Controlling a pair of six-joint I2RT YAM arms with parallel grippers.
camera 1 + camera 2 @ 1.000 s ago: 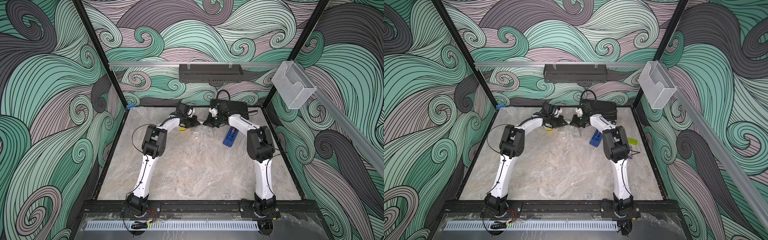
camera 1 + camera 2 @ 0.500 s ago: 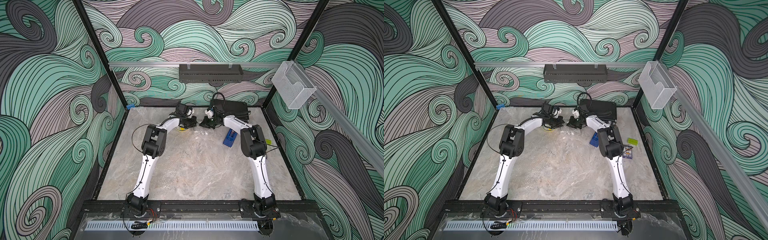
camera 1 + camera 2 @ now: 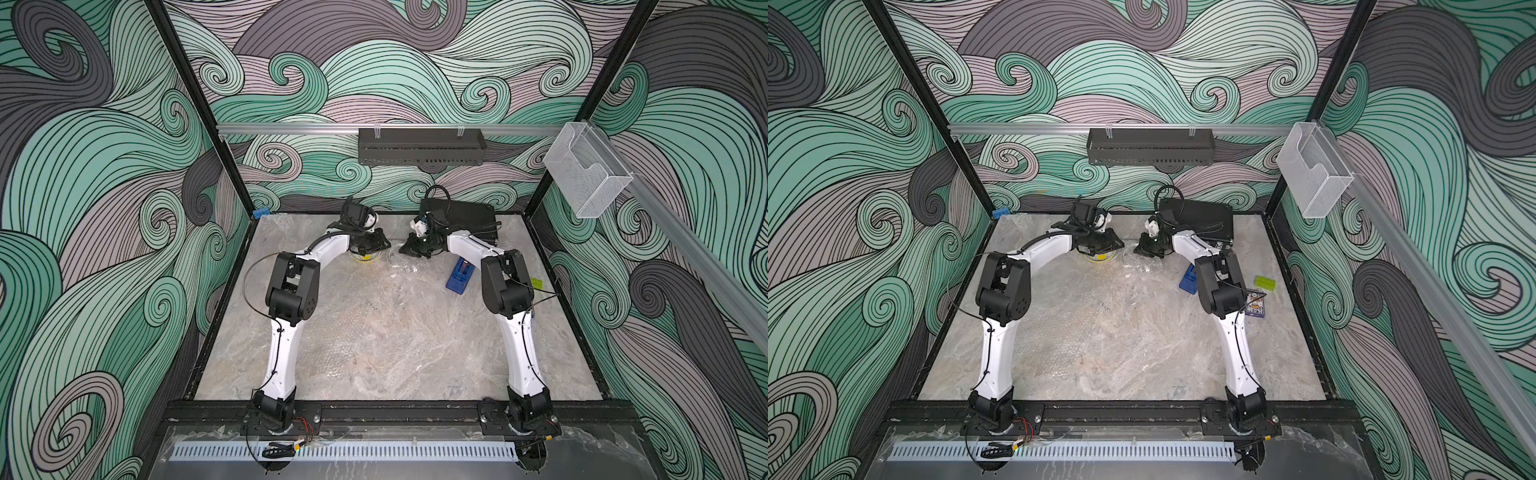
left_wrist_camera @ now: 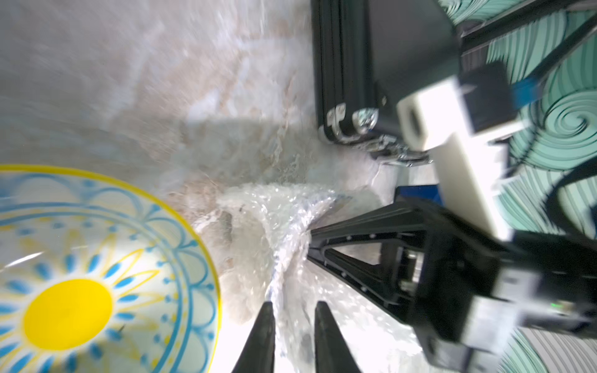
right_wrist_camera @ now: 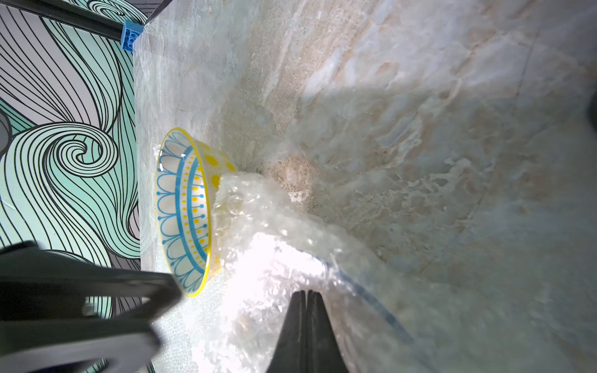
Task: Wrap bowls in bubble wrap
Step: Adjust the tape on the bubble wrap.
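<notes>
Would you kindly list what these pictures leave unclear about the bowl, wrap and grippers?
Both top views: bowl mostly hidden under left gripper.
Both top views: bubble wrap edges too faint against the table.
Left wrist view: bowl cut off by frame edge, surroundings blurred.
Right wrist view: glare whites out wrap beside shut right gripper.

In both top views the left gripper [image 3: 388, 246] is covering most of the bowl [image 3: 365, 260], leaving a yellow sliver too small to show its pattern. The bubble wrap [image 3: 400, 269] is blending into the table [image 3: 561, 353], its edges untraceable. In the left wrist view the picture's edge is cutting off part of the bowl, and the body of the right gripper [image 4: 309, 243] is blurring.
</notes>
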